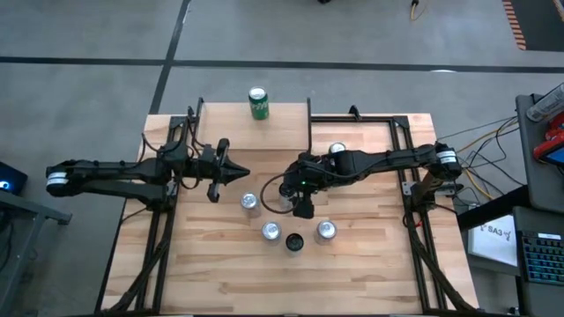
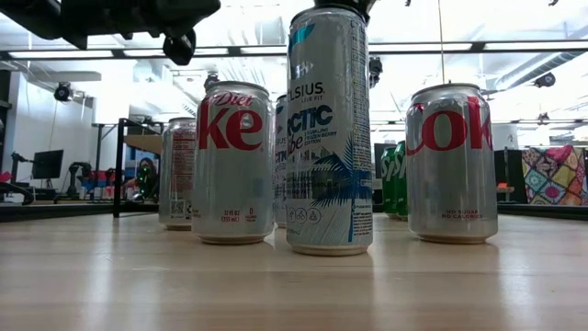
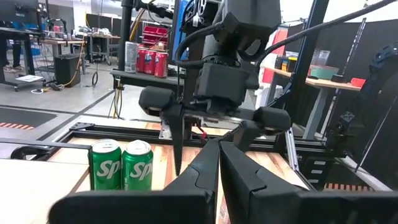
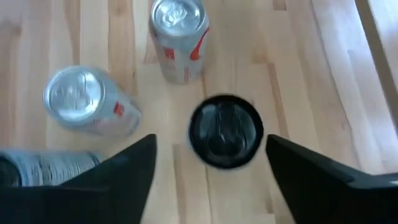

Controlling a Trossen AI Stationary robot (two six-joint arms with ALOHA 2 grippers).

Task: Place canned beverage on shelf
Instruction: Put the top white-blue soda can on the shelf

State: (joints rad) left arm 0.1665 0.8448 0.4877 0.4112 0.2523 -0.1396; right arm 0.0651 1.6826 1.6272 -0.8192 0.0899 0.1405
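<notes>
A tall can with a black top (image 4: 226, 130) stands on the table (image 1: 370, 273), behind the middle can in the low view (image 2: 329, 129). My right gripper (image 4: 211, 165) hangs open above it, slanting down, one finger on each side and touching nothing; the high view shows it over the can cluster (image 1: 301, 210). A green can (image 1: 258, 103) stands upright on the shelf (image 1: 220, 128) at the far edge. My left gripper (image 3: 217, 171) is shut and empty, level, left of centre (image 1: 240, 173), pointing toward the right arm.
Silver cola cans stand around the tall can (image 4: 179, 37) (image 4: 87, 102) (image 1: 326, 231). Another tall can shows beside my right gripper's finger (image 4: 43, 168). Two green cans (image 3: 121, 167) stand farther back under the right arm. Black frame rails run along both table sides (image 1: 410, 189).
</notes>
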